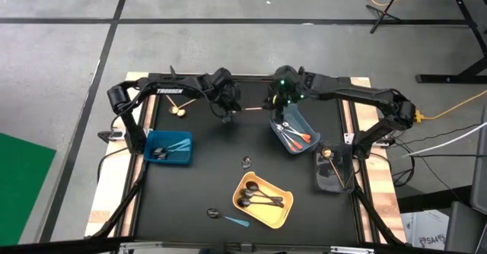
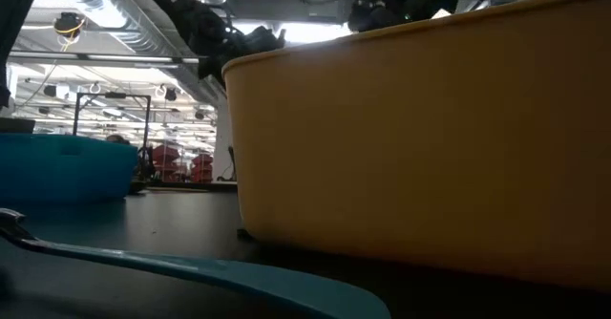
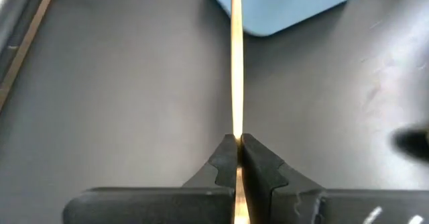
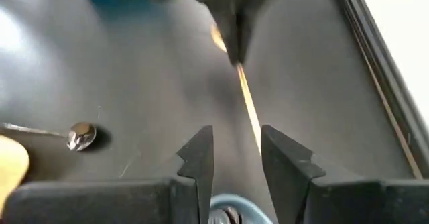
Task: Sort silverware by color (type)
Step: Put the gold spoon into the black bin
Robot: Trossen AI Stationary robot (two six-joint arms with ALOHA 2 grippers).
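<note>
My left gripper (image 1: 227,109) hangs over the table's far middle, shut on a thin gold spoon (image 1: 247,108). The spoon's handle (image 4: 247,103) reaches toward my right gripper (image 4: 234,153). That gripper is open, its fingers standing on either side of the handle's free end, and I cannot tell whether they touch it. Two gold spoons (image 1: 179,109) lie on the table at the far left. The grey-blue bin (image 1: 293,131) holds orange-handled spoons, the blue bin (image 1: 169,146) light-blue ones, the yellow bin (image 1: 262,201) black ones, and the dark bin (image 1: 331,170) a gold one. My left gripper pinches the gold spoon's thin handle (image 3: 236,133) between its two fingertips. In the right wrist view a gold bit like the bowl (image 4: 218,36) shows right beside those fingers. The fingers slant down from the table's left. The spoon is lifted clear, its handle sticking out past the fingertips.
Loose spoons lie on the mat: one at the middle (image 1: 246,161) and a light-blue one (image 1: 237,221) near the front edge. In the low view the yellow bin (image 2: 420,138) fills most of the picture.
</note>
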